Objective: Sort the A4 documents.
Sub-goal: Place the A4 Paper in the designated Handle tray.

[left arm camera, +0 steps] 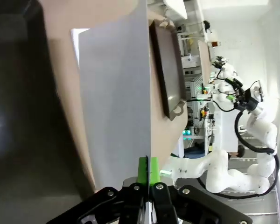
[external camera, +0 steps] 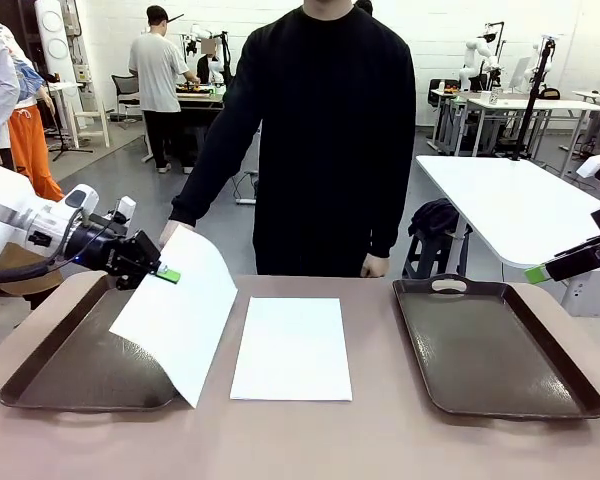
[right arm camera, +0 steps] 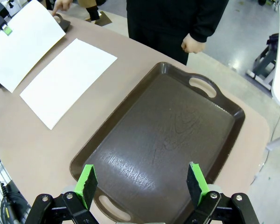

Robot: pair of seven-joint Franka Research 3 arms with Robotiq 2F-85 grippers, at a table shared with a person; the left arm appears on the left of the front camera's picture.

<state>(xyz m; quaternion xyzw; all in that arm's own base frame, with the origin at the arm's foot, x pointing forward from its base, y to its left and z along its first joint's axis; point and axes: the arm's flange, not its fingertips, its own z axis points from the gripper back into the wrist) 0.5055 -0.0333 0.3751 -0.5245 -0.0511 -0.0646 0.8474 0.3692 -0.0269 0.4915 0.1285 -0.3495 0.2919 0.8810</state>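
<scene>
Left jaws: shut flat, green pads (left arm camera: 143, 168) pressed together on the top edge of one white paper sheet (external camera: 180, 315). The sheet hangs tilted away from these jaws, sloping down and to their right. Its lower part crosses the right rim of the brown tray (external camera: 60, 370) that lies below the jaws. Its lowest corner comes down by the table (external camera: 380, 440), just past that rim; contact with the table cannot be told.

Second paper sheet (external camera: 292, 348): lies flat on the table, just beyond the held sheet on the side away from the left jaws, between the two trays and clear of both.

Right jaws: spread wide with nothing between the pads (right arm camera: 87, 183), raised above the near end of the second brown tray (right arm camera: 163, 135). This tray lies directly ahead of them, one cut-out handle (right arm camera: 111, 208) just under the jaws and the other (right arm camera: 201, 86) at the far end. The flat sheet (right arm camera: 67, 79) lies off to their left on the table, and the held sheet (right arm camera: 23, 42) is farther left again.

Far side: a person in a black top (external camera: 320, 130) stands at the table edge. One hand (external camera: 375, 266) is closed near the far handle of the right tray, and the other hand (external camera: 168, 232) is just behind the left jaws.
</scene>
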